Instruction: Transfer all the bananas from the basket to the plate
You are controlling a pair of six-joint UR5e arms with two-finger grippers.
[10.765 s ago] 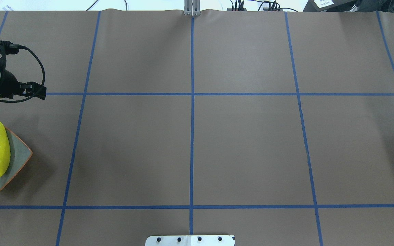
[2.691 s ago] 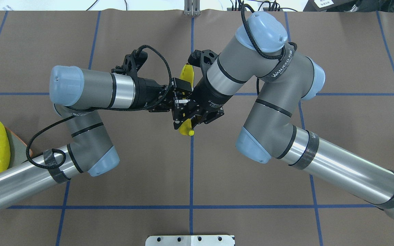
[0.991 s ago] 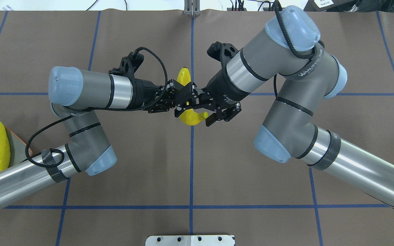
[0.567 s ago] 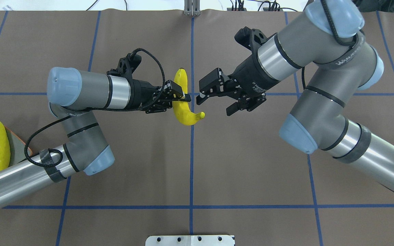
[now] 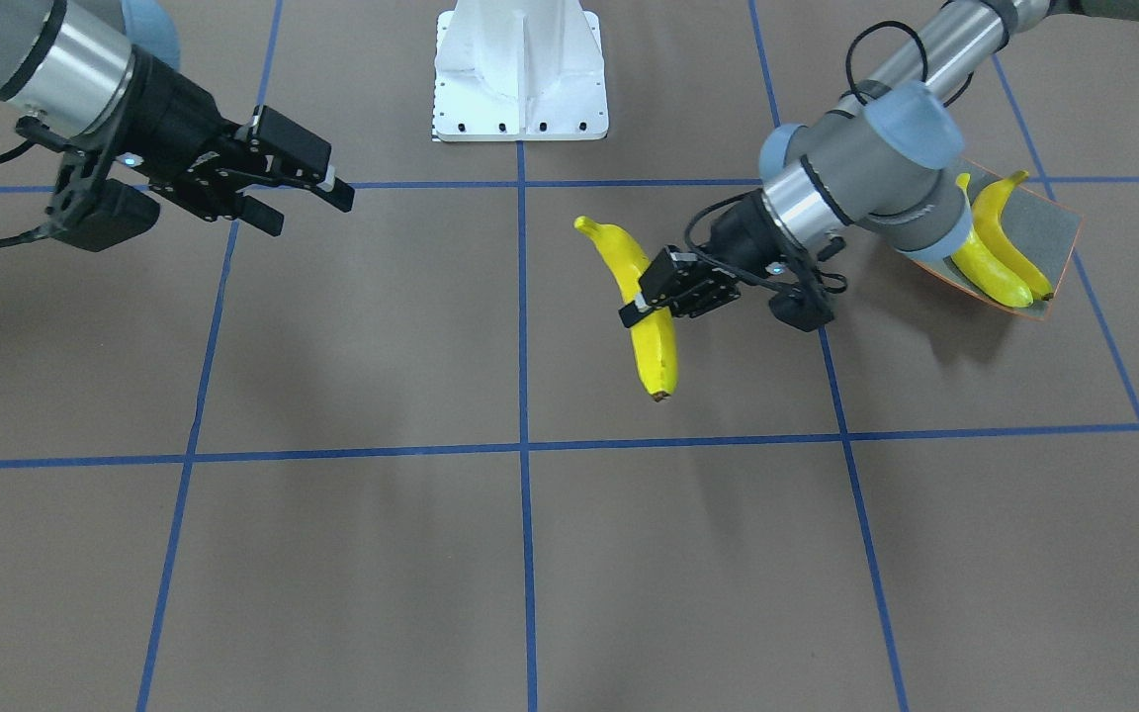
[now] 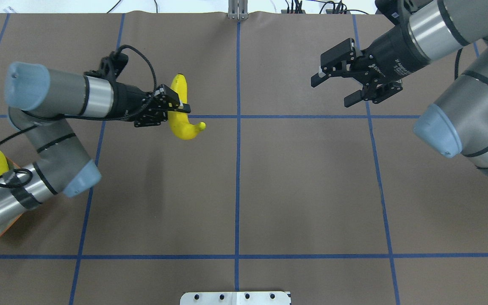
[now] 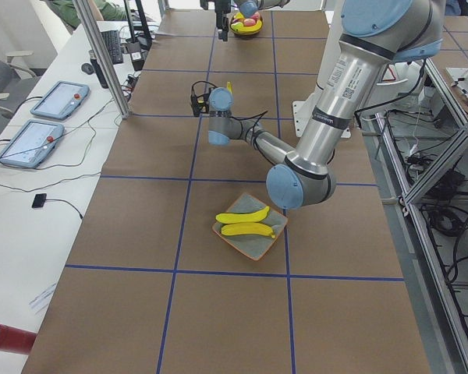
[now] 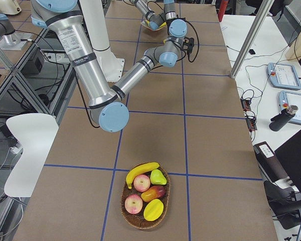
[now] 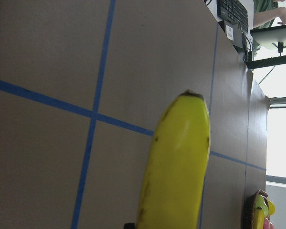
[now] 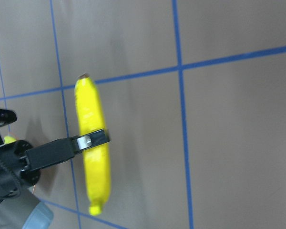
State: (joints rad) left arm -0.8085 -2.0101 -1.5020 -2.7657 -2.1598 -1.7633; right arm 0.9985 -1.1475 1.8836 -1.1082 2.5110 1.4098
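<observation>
Since a moment ago my arms have drawn apart: my left gripper (image 6: 179, 111) has carried the held banana (image 6: 183, 130) toward my left side, and my right gripper (image 6: 332, 90) has backed away to the far right. Overhead, my left claw pinches that banana at mid-length above the table (image 6: 303, 190), while my right claw hangs spread and empty. In the front-facing view, two bananas (image 5: 1000, 265) lie side by side on the grey plate (image 5: 1064, 232). From the right end, the wicker basket (image 8: 124, 201) holds one more banana (image 8: 140, 172) beside apples (image 8: 142, 183). My left wrist view shows the held banana's dark tip.
</observation>
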